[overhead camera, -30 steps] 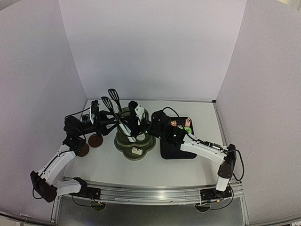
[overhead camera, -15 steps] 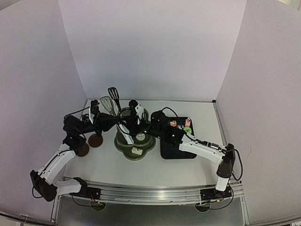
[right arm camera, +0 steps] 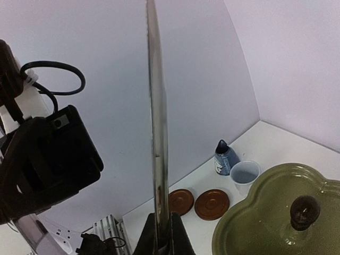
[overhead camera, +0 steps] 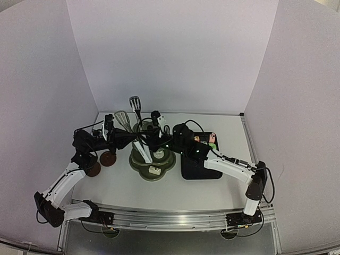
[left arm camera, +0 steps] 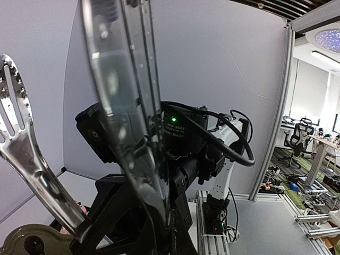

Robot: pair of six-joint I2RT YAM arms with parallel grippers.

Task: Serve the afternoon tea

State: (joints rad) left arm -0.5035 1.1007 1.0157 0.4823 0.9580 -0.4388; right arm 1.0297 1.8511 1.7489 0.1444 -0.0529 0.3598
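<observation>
Gripping the metal tongs (overhead camera: 123, 118) over the olive-green stand (overhead camera: 139, 166), the left claw (overhead camera: 127, 139) is clenched on them; the right claw (right arm camera: 159, 229) pinches one blade as well. The stand sits mid-way across the worktop (overhead camera: 175, 188), one pale cake (overhead camera: 154, 170) on its lowest tier. Two brown coasters (overhead camera: 108, 158) lie just left of it, a bluish cup (right arm camera: 244, 172) stands on their far side, and the black tray (overhead camera: 202, 171) lies right.

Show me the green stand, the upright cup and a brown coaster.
green stand (right arm camera: 255, 226): right wrist view, bare part of its plate.
upright cup (right arm camera: 245, 173): right wrist view, inside its open mouth.
brown coaster (right arm camera: 212, 204): right wrist view, centre of the one nearer the stand.
</observation>
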